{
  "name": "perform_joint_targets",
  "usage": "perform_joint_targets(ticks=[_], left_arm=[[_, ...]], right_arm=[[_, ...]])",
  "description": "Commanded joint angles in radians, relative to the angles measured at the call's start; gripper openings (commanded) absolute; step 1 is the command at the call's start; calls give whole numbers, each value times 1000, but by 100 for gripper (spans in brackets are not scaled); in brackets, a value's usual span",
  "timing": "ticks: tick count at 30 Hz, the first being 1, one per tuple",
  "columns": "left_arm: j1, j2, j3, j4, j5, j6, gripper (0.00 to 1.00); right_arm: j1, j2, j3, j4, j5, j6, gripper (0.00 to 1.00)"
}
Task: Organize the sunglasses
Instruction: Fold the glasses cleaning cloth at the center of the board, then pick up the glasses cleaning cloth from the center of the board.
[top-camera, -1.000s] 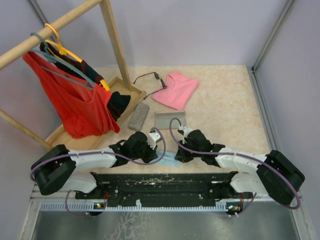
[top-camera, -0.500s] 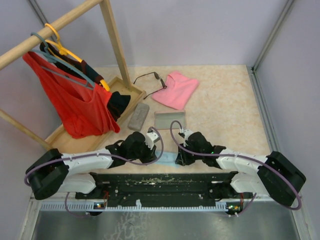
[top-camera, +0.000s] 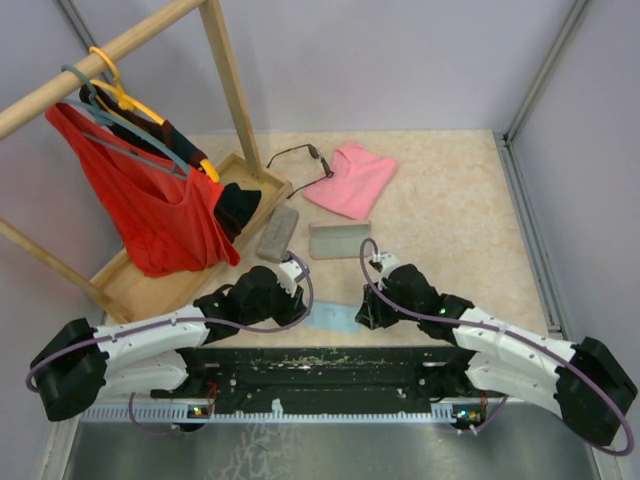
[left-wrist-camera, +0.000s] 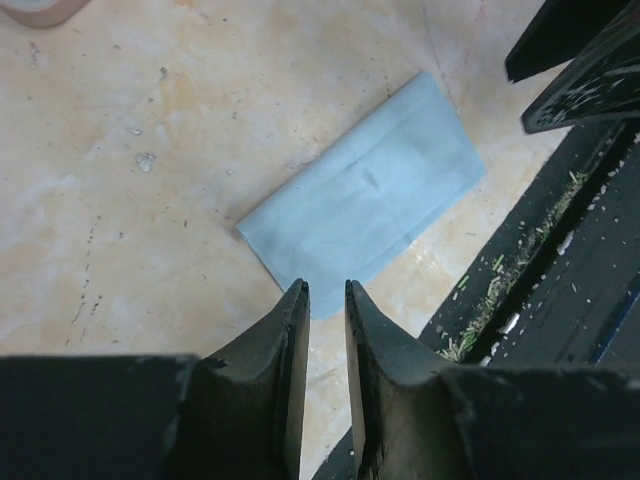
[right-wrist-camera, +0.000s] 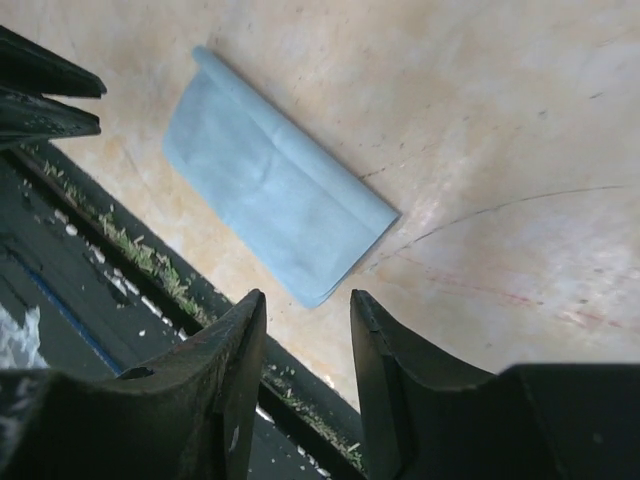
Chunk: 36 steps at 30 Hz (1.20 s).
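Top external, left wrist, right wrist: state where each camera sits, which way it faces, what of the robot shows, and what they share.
Top external: above and behind the bases, facing down and forward over the table; left arm and right arm show.
Left wrist: on the left arm, facing down past its end effector at a folded blue cloth.
Right wrist: on the right arm, facing down past its end effector at that cloth.
Shared: all three show the cloth; both wrist views show the black base plate.
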<state>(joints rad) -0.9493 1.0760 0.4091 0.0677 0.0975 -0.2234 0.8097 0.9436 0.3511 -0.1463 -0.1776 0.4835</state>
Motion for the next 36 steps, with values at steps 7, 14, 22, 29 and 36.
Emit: perform_joint_targets(ticks=[7, 14, 22, 29, 36], left_arm=[[-4, 94, 52, 156, 23, -86, 3], [-3, 148, 57, 175, -45, -124, 1], [20, 41, 238, -29, -357, -98, 36], [84, 36, 397, -113, -396, -44, 53], [177, 95, 473, -152, -401, -21, 63]], right_arm=[[9, -64, 49, 90, 112, 144, 12], [9, 37, 51, 144, 139, 185, 4], [4, -131, 157, -105, 411, 130, 27], [0, -226, 154, -190, 447, 150, 41], [-1, -308, 142, -242, 455, 159, 45]])
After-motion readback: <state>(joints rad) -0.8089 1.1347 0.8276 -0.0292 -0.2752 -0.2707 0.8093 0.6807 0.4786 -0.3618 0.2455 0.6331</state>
